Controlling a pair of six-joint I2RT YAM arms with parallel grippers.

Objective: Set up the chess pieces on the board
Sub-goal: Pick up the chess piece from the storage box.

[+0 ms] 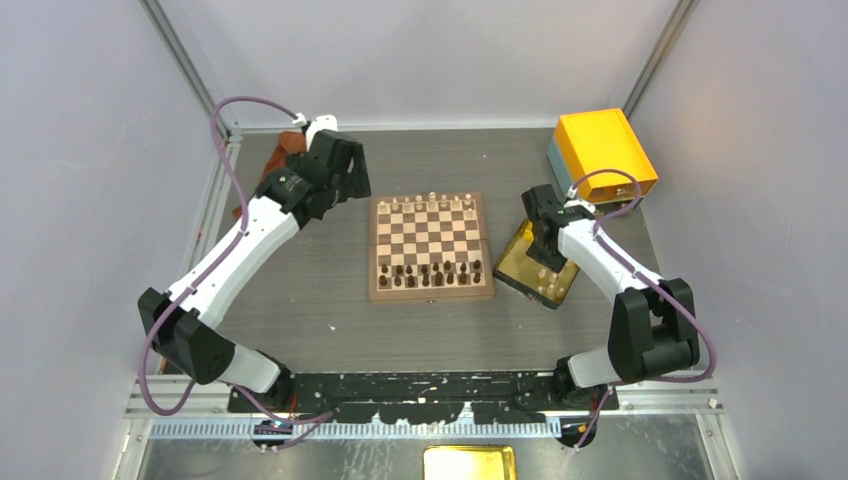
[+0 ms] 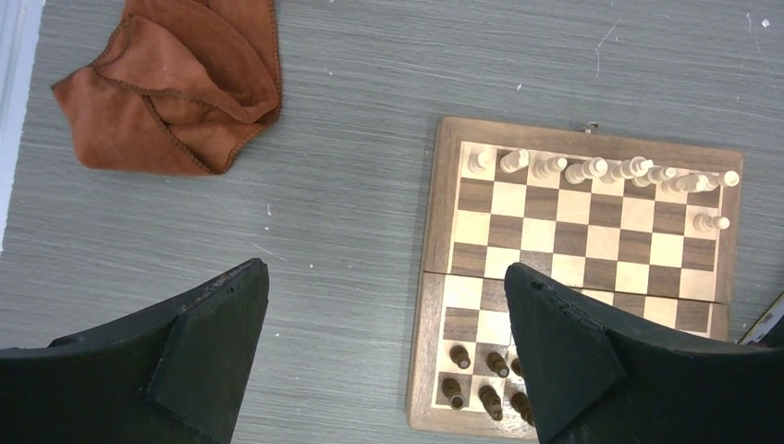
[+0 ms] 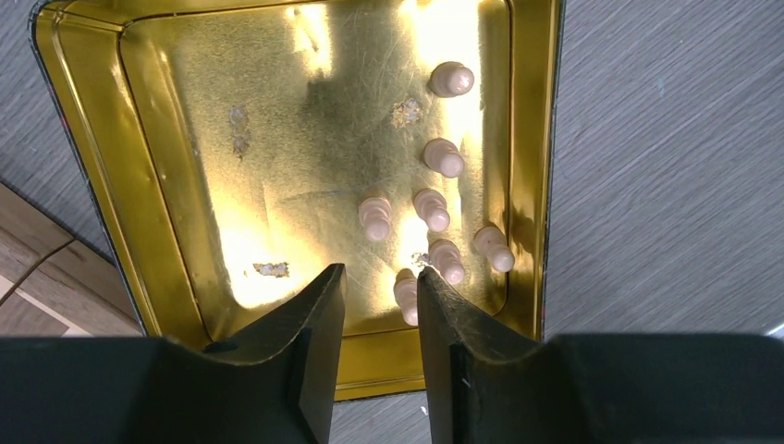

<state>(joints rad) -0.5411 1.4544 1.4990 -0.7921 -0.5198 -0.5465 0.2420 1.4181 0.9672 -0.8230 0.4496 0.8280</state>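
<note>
Seven pale chess pieces point(image 3: 432, 210) lay in the gold tray point(image 3: 166, 185), just right of the board point(image 1: 430, 240). Your right gripper point(image 3: 381, 271) hung over them with its fingers a little apart, holding nothing. More pale ones stood along the board's top row, and dark chessmen point(image 1: 430, 270) stood at the bottom. Your left gripper point(image 2: 385, 266) was wide open and empty, over the table point(image 2: 351, 185) left of the board.

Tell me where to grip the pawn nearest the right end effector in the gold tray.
Take the nearest pawn by its body under the round head, with the right end effector descending from above: it seems upright in the tray, and neighbours stand close beside it.
</note>
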